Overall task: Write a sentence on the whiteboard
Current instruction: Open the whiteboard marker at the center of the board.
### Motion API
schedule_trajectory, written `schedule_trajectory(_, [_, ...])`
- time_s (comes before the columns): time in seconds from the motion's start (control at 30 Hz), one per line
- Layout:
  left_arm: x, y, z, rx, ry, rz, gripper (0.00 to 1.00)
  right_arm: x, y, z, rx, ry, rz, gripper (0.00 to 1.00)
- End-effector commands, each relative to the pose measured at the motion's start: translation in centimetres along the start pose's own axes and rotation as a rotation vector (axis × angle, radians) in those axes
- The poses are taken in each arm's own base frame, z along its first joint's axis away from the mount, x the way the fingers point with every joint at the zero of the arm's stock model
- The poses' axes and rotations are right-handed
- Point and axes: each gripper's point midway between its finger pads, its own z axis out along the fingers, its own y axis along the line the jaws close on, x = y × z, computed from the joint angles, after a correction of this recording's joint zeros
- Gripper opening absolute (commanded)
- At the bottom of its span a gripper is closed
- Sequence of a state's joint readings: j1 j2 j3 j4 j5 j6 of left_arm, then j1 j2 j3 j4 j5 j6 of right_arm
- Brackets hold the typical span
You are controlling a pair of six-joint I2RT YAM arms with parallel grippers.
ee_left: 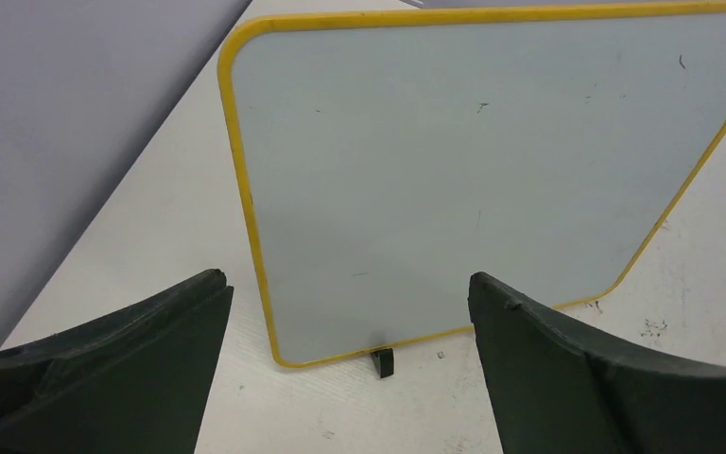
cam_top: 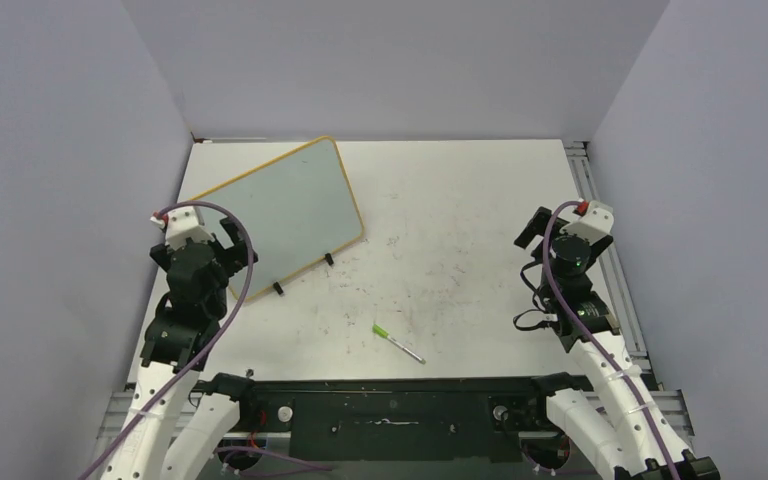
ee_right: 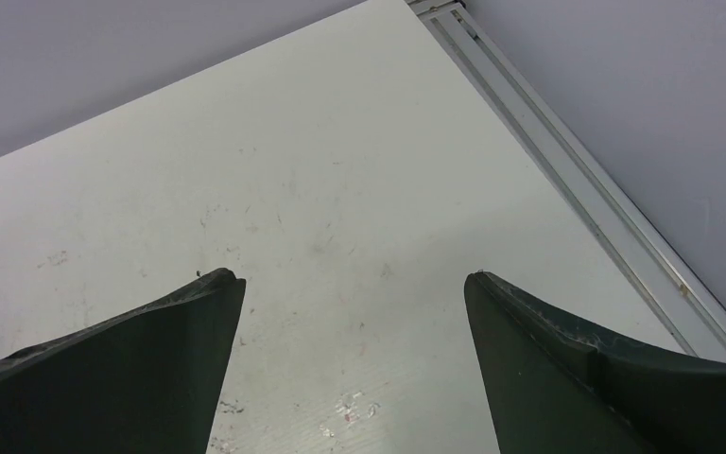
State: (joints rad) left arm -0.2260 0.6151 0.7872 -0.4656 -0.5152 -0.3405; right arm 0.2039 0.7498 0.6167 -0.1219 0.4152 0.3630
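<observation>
The whiteboard (cam_top: 278,215) stands tilted at the back left of the table on two black clip feet, pale grey with a yellow frame. Its face (ee_left: 473,170) is blank; no sentence shows on it. A marker with a green cap (cam_top: 398,342) lies on the tabletop near the front middle. My left gripper (cam_top: 205,232) is open just in front of the board's left end, nothing between its fingers (ee_left: 165,369). At the right side of the table my right gripper (cam_top: 538,232) is open over bare tabletop, its fingers (ee_right: 151,369) empty.
The white tabletop (cam_top: 440,240) carries dark scuffs and small red marks. Aluminium rails (cam_top: 600,230) run along the right edge, and one shows in the right wrist view (ee_right: 577,180). Grey walls enclose the left, back and right. A black base plate (cam_top: 390,410) spans the front.
</observation>
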Motion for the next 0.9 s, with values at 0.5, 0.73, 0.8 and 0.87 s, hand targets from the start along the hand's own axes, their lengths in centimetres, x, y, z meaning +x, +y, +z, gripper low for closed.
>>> schedule_trajectory(0.5, [1.9,-13.2,-5.4,0.699,0.039,0.223,0.98,-1.0,5.1,-2.0,-0.292,0.077,-0.027,0.9])
schedule_trajectory(0.73, [11.5,-19.2,-10.8,1.114,0.257,0.614,0.97,-0.3,6.1,-2.3,-0.349,0.109,-0.038,0.9])
schedule_trajectory(0.8, [14.2,-19.9,-11.5,1.15,0.339,0.691,0.97,0.0,6.6,-2.4,-0.377,0.122,-0.041,0.9])
schedule_trajectory(0.87, [16.8,-20.4,-12.1,1.19,0.419,0.736,0.98,0.5,6.8,-2.3,-0.39,0.136,-0.046,0.9])
